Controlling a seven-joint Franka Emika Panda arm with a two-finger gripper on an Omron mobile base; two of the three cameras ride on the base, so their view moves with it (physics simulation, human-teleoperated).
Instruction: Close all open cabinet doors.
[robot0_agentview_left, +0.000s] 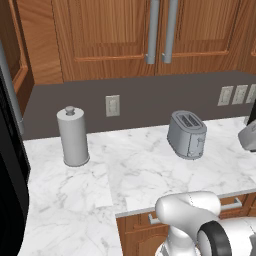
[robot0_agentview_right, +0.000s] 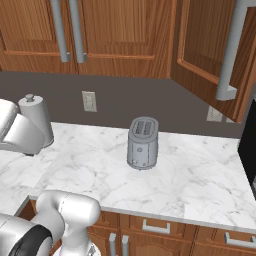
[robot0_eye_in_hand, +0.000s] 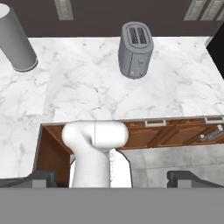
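Two reddish-brown cabinet doors (robot0_agentview_left: 110, 35) sit flush side by side, their grey bar handles (robot0_agentview_left: 152, 31) together; the same pair (robot0_agentview_right: 112, 30) fills the top of the right base view. Right of them one cabinet door (robot0_agentview_right: 207, 47) stands swung out over the counter, its long grey handle (robot0_agentview_right: 230, 50) facing me. Another door (robot0_agentview_left: 16, 60) at the far left is also angled out, with a grey bar (robot0_agentview_left: 11, 87) in front of it. My gripper (robot0_eye_in_hand: 113, 178) hangs well above the counter, looking down; its fingertips (robot0_eye_in_hand: 41, 177) are wide apart with nothing between them.
On the marble counter (robot0_agentview_left: 145, 170) stand a grey toaster (robot0_agentview_left: 187, 134) and a paper-towel roll (robot0_agentview_left: 73, 136). Drawer fronts (robot0_agentview_right: 155, 227) run below the counter edge. A black appliance (robot0_agentview_right: 248, 145) borders the right end, and a dark body (robot0_agentview_left: 10, 175) the left.
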